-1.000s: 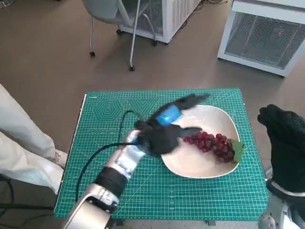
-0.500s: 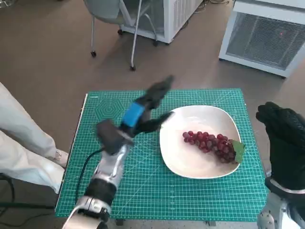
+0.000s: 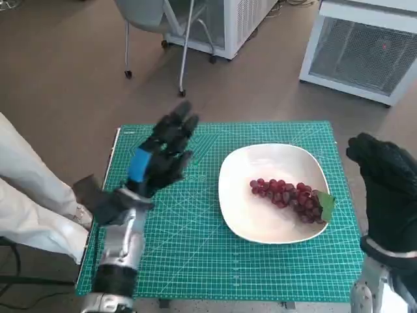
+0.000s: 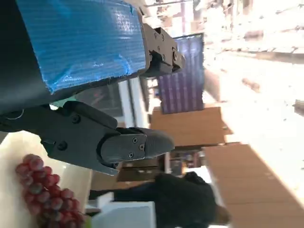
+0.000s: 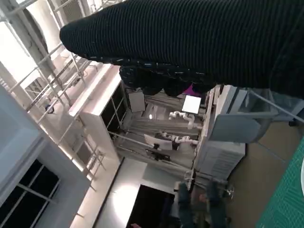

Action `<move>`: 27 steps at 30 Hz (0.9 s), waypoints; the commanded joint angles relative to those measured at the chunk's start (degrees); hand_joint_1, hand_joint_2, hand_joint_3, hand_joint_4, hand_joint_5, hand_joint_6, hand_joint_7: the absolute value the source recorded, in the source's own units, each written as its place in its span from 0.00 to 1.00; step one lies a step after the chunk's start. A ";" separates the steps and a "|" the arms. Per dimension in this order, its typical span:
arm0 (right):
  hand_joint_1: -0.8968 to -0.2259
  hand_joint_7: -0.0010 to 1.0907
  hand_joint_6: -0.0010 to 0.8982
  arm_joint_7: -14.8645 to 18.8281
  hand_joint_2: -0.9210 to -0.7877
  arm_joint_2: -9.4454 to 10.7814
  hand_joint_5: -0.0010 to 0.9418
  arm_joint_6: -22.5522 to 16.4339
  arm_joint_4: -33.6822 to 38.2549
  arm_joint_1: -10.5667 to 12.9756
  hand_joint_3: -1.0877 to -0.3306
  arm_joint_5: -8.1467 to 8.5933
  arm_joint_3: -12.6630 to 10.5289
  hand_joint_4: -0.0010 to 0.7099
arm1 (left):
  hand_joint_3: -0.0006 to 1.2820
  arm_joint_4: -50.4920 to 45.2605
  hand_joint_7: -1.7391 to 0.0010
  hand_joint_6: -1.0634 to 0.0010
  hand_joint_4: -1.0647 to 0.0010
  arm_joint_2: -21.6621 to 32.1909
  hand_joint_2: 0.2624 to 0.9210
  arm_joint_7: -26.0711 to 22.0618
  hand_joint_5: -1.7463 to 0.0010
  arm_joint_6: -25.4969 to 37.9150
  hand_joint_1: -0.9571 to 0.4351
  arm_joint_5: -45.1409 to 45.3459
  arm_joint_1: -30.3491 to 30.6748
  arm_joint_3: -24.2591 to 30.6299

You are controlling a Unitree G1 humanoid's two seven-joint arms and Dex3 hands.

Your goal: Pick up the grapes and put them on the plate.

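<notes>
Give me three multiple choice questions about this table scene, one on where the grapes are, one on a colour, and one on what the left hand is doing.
1. Where do the grapes lie?
A. On the bare mat
B. On the white plate
C. On the floor

2. What colour is the cutting mat that covers the table?
A. Green
B. Red
C. Grey

3. What is the state of the left hand?
A. It holds the grapes
B. It presses on the plate
C. It is raised over the mat, fingers spread, holding nothing

Answers:
1. B, the head view shows the red bunch lying inside the plate's rim, toward its right side.
2. A, the mat is green with a pale printed grid.
3. C, the hand is off to the left of the plate with fingers apart and nothing between them.
</notes>
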 commanded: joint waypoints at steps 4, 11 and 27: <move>0.71 0.51 0.47 -1.03 0.00 0.65 0.01 0.07 1.06 -0.37 0.74 -2.16 1.21 0.98 | 0.35 -5.22 1.00 0.72 0.76 0.21 1.00 0.18 0.99 0.20 0.27 -0.50 4.08 0.61; 0.70 0.52 0.47 -0.85 0.00 0.71 0.01 1.01 1.47 -0.91 0.74 -1.78 1.98 0.98 | 0.36 -5.94 1.00 0.73 0.76 0.29 1.00 1.13 0.99 -2.00 0.27 1.44 5.90 0.25; 0.70 0.62 0.39 0.44 0.00 1.35 0.00 -0.76 5.91 -2.60 0.73 -2.35 3.34 0.96 | 0.36 -2.17 1.00 0.73 0.74 -1.12 1.00 -1.13 0.99 -6.98 0.27 0.56 7.87 0.52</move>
